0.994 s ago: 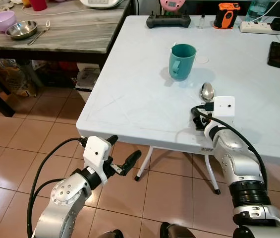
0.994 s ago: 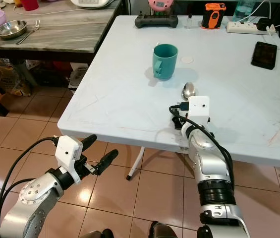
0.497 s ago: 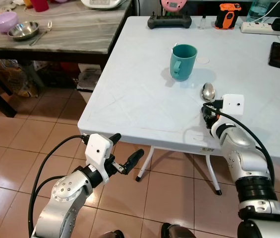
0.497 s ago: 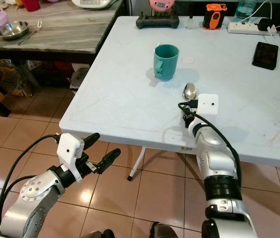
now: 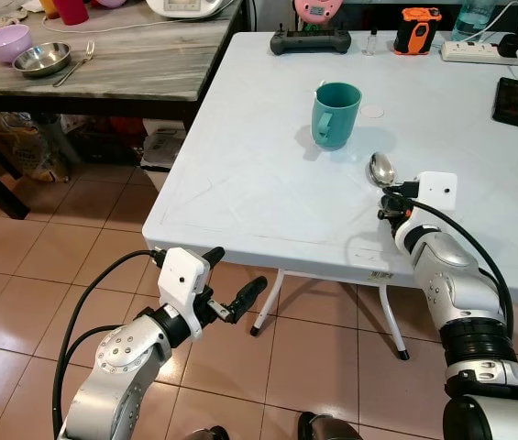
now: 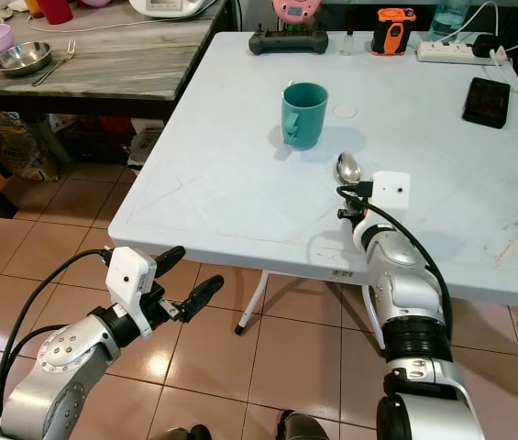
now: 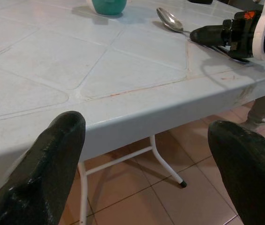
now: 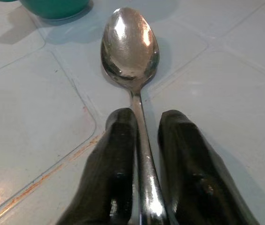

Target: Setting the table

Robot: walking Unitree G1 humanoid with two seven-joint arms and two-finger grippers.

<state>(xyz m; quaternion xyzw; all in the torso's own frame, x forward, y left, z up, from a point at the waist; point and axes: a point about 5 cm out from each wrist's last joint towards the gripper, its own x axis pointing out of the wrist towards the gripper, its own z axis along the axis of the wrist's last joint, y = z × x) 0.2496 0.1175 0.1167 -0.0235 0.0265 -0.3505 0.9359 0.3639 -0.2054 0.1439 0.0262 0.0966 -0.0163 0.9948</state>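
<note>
One teal mug (image 5: 336, 113), one metal spoon (image 5: 383, 170) on the white bench (image 5: 240, 174). Spoon lies flat just beside the mug, toward the robot. Right gripper (image 8: 144, 154) jaws nearly closed, straddling the spoon handle. Left gripper (image 5: 231, 293) just off the near left edge of the bench, jaws wide open, holding nothing.

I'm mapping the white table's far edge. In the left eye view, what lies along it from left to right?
Black controller → small clear bottle → orange and black device → white power strip. The black phone lies nearer, by the right edge.
</note>
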